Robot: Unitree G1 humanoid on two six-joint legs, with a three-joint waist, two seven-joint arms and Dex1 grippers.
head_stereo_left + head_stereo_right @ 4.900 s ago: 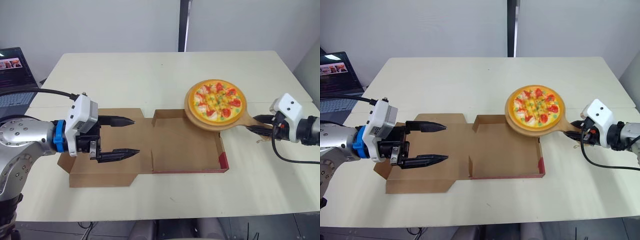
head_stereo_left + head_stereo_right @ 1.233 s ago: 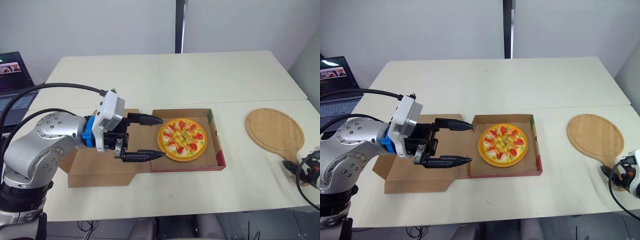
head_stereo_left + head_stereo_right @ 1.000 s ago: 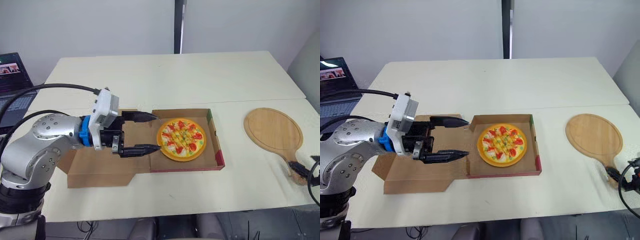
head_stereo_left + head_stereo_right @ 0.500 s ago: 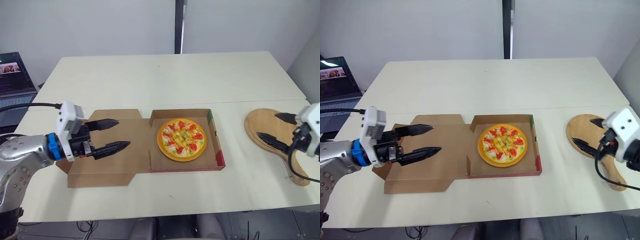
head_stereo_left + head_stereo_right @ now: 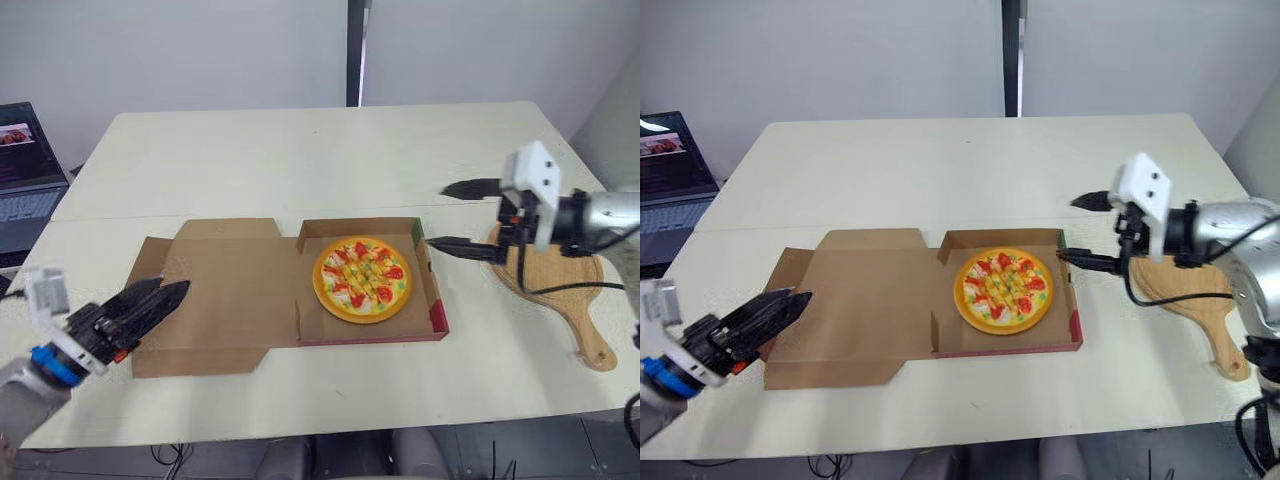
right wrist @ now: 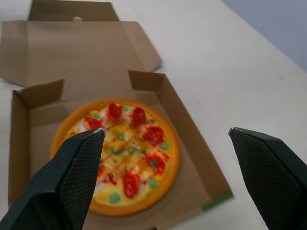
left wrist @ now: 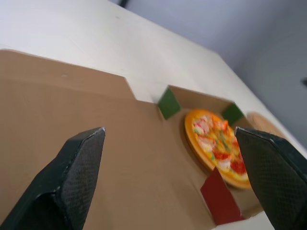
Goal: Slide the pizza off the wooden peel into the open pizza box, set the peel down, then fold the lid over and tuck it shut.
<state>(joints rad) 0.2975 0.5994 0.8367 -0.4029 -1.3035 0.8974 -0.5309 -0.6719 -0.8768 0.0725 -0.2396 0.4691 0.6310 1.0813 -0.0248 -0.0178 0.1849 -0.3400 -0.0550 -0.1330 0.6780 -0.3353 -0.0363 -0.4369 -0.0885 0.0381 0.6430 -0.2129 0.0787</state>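
Left claw (image 5: pixel 174 288) drawn back, right claw (image 5: pixel 437 214) swung inward. Tabletop (image 5: pixel 300 150): pizza box (image 5: pixel 370 335) open, lid (image 5: pixel 225 290) flat, peel (image 5: pixel 578 300) set down right, pizza (image 5: pixel 362 277) inside. Left wide by lid's outer edge; right wide beside box wall. Slide under edge, lift evenly.

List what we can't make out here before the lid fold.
Eye views: round wooden peel partly hidden behind the right gripper.
Eye views: brown cardboard box lid, left edge partly covered by the left gripper; contact unclear.
Eye views: dark laptop cut by the picture edge; screen too small to read.
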